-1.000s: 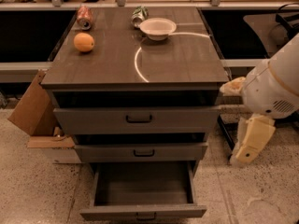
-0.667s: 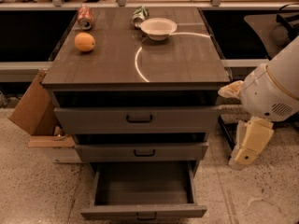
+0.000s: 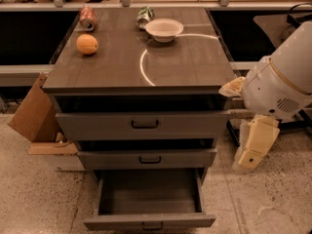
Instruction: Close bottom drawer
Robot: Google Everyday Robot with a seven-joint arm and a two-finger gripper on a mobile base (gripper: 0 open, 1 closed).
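Observation:
The bottom drawer point(image 3: 148, 222) is the lowest of three grey-brown drawers in the cabinet. It stands pulled far out, showing its empty grey interior point(image 3: 148, 191), and has a small dark handle point(image 3: 152, 225) on its shallow front. My gripper point(image 3: 245, 163) is cream-coloured and hangs from the white arm point(image 3: 280, 82) to the right of the cabinet. It is level with the middle drawer point(image 3: 146, 158), apart from it, and touches no drawer.
The cabinet top point(image 3: 141, 57) carries an orange point(image 3: 87, 44), a white bowl point(image 3: 164, 29), a red can point(image 3: 88, 17) and a green can point(image 3: 145, 15). A cardboard box point(image 3: 34, 116) leans at the cabinet's left. The top drawer point(image 3: 141, 125) is slightly out.
My arm and gripper have shifted slightly left, closer to the cabinet's right side. The bottom drawer stays open by the same amount.

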